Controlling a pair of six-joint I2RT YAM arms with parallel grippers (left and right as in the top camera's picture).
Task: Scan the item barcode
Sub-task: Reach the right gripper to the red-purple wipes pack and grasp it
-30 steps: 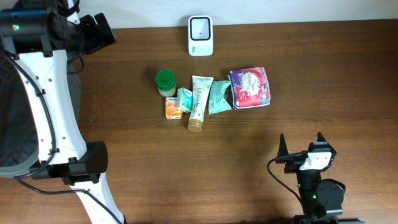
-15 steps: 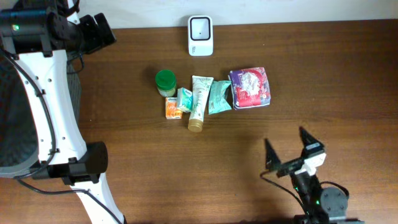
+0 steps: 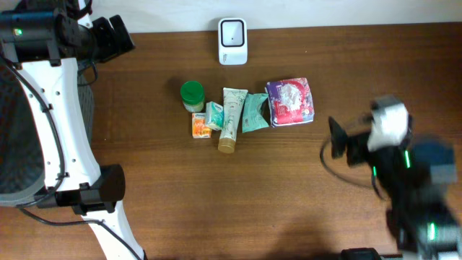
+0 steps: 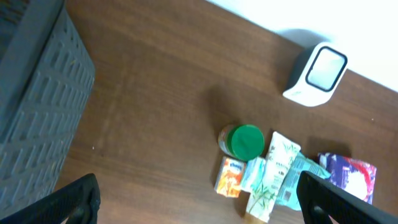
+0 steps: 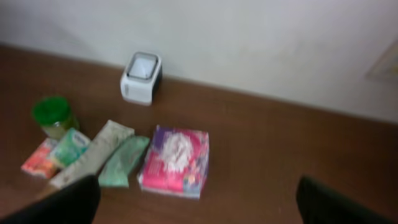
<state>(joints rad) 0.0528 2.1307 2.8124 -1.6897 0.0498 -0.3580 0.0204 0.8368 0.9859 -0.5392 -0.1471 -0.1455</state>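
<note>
Mid-table lies a cluster of items: a green-lidded jar [image 3: 192,94], an orange packet [image 3: 200,126], a small teal packet [image 3: 214,115], a white tube [image 3: 231,118], a mint pouch [image 3: 254,113] and a purple-pink pack [image 3: 290,102]. The white barcode scanner [image 3: 232,41] stands at the back edge. My right gripper [image 3: 338,139] is blurred in the overhead view, right of the pack; its wrist view shows it open [image 5: 199,205] and empty, facing the pack [image 5: 176,160]. My left gripper [image 4: 199,202] hangs open and empty high over the table's left side, with the jar [image 4: 247,140] below it.
A grey ribbed basket [image 4: 31,106] stands on the table's left side, under the left arm [image 3: 54,108]. A white wall runs behind the scanner [image 5: 142,76]. Bare brown tabletop [image 3: 274,195] lies in front of the items.
My right arm has swung up from the table's front edge toward the right-middle, near the purple-pink pack, and is motion-blurred. The left arm and the items have not moved.
</note>
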